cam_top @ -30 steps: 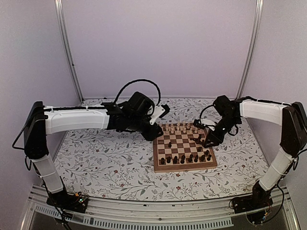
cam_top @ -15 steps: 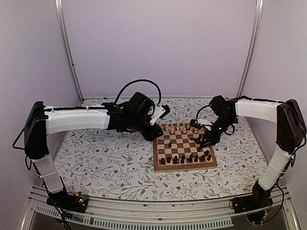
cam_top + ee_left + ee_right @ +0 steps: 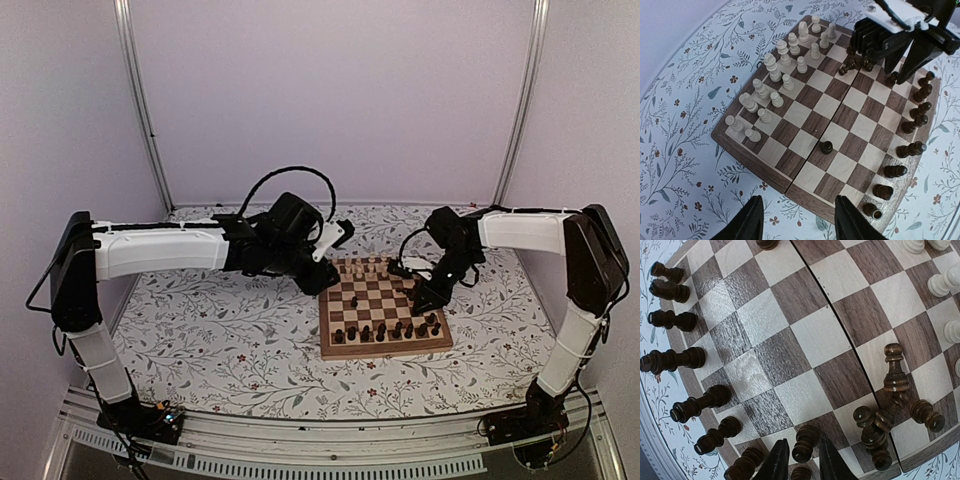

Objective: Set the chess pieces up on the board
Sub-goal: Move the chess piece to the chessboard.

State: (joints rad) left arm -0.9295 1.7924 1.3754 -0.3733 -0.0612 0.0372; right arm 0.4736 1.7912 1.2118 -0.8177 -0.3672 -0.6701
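Note:
The board (image 3: 385, 349) lies right of the table's centre. Pale chess pieces (image 3: 375, 268) stand in two rows at its far edge, and dark ones (image 3: 390, 330) line its near edge. In the left wrist view the pale rows (image 3: 775, 85) are upper left, the dark row (image 3: 915, 125) is at the right, and a lone dark pawn (image 3: 826, 147) stands mid-board. My left gripper (image 3: 802, 222) hangs open over the board's left border (image 3: 755, 160). My right gripper (image 3: 804, 462) is low on the board (image 3: 810, 335), its jaws narrow either side of a dark pawn (image 3: 804, 444), with slim gaps showing. Several dark pieces (image 3: 885, 415) lie toppled beside it.
A floral cloth (image 3: 220, 330) covers the table around the board. Pale walls and two metal posts (image 3: 140, 100) close in the back and sides. A black cable (image 3: 290, 172) loops above the left wrist. The left arm (image 3: 160, 248) stretches across the left half.
My right gripper has slid left and inward over the board's right side, and its jaws have narrowed around a dark pawn. The left arm has stayed still.

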